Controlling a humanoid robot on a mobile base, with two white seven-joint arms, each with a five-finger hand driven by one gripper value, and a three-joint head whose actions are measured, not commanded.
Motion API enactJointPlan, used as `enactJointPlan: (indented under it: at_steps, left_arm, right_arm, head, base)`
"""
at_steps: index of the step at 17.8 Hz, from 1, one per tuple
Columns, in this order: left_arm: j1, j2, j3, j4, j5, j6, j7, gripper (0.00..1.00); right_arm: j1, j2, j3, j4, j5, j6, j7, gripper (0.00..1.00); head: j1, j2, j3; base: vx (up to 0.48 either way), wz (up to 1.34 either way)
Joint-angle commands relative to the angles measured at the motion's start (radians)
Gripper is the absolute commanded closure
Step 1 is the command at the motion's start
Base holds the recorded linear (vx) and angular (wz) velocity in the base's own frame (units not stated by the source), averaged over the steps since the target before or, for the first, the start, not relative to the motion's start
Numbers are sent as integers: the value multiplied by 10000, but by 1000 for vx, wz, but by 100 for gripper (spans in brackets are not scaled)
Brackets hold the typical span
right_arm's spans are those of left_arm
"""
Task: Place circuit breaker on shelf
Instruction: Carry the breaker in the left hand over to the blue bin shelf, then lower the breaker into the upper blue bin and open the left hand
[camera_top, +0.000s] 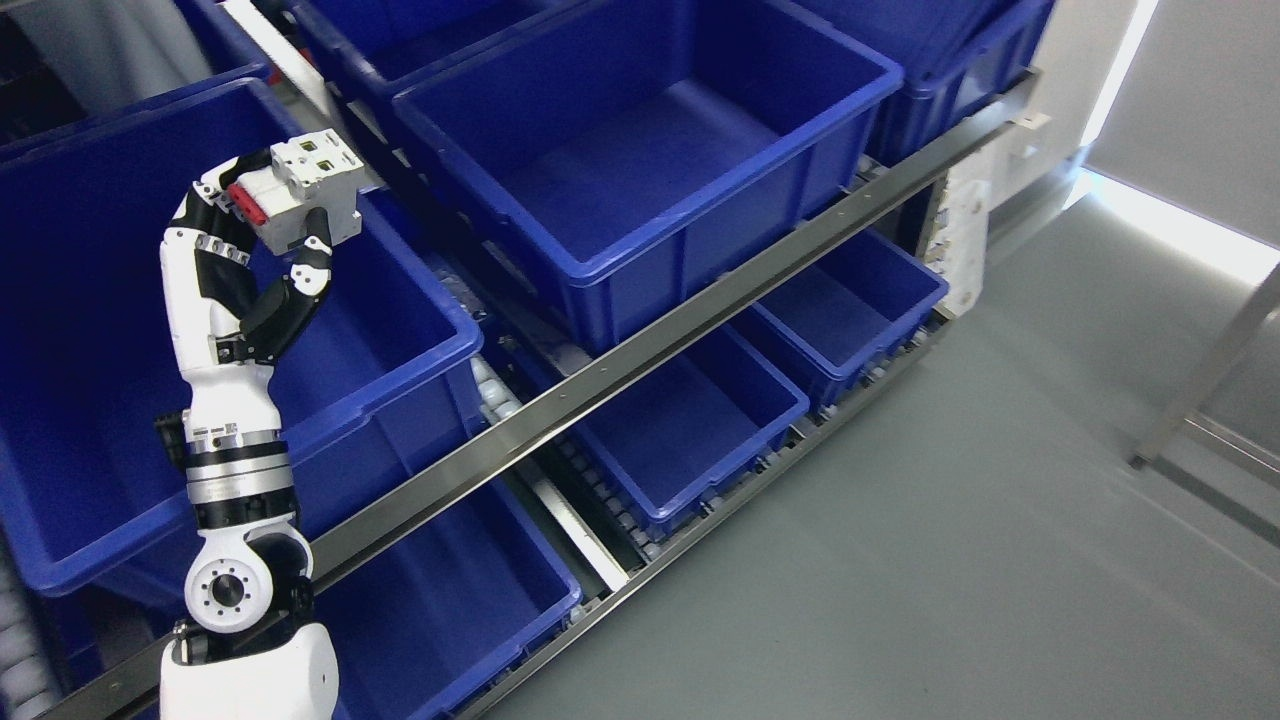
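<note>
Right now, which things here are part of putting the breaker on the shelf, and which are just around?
Part of the job:
left hand, gripping
circuit breaker
blue bin beneath it
shelf rail

Just around:
middle bin
lower bins
metal leg

The left hand (245, 250) covers the circuit breaker's (305, 195) lower left side. Behind that hand, the big blue bin (90, 300) runs off the picture's left edge. The left arm's upper part is cut by the bottom edge.

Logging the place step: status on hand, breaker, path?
Left hand shut on circuit breaker, raised over left blue bin. Right hand not in view. Nothing in the way.
</note>
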Motion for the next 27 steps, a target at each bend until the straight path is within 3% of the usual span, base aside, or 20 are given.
enactJointPlan:
  at_steps: [1,5,7,10,12,14,16,20,23,27]
  left_arm:
    - [-532,168,311,-144,-200,1443,-54,86]
    - [-1006,606,375,176,-231,2398,-85,86]
    - [-1496,1445,315,1199,-231,2398,-283,86]
    - [-2203,2995,-83,2857,-353,2398,-2058,85]
    - [-3105,4205,-725,4342,-1679,2383,-3285,82]
    - [-3934,4701,-1309,5739,-3077,2185,-4496,81]
    - [-4870,4657,-1724,7303,-4473,1665,-5481,80]
    - [-6436,4245,-2278,10327,-6747,667,-5592,80]
    - [-6974,3707,-2416,11128,-7806,589,-5592,79]
    - [-7145,3399,-2462,11637,-8008,619,-5454,79]
  right_arm:
    - [156,-175,0,0,-6,-200,-26,0]
    - [156,-175,0,0,9,-200,-26,0]
    - [156,-175,0,0,9,-200,-26,0]
    - [156,-175,0,0,-6,-200,-26,0]
    - [156,-175,0,0,-6,-200,-26,0]
    - [156,-175,0,0,-6,-200,-26,0]
    - [156,-175,0,0,9,-200,-26,0]
    - [156,-175,0,0,-6,-200,-26,0]
    - [156,-175,0,0,-6,-200,-26,0]
    - [156,-175,0,0,-6,-200,-26,0]
  head:
    - [0,0,0]
    - [0,-1,0]
    - [0,-1,0]
    - [0,-1,0]
    - [0,-1,0]
    - [0,-1,0]
    - [0,-1,0]
    - [0,-1,0]
    - [0,-1,0]
    - [0,-2,0]
  base:
    - [52,595]
    - [48,489]
    - [34,283]
    - [8,72]
    - [-6,-63]
    - [-11,-77]
    - [-10,-60]
    - [-2,-18]
    - [0,0]
    - [0,0]
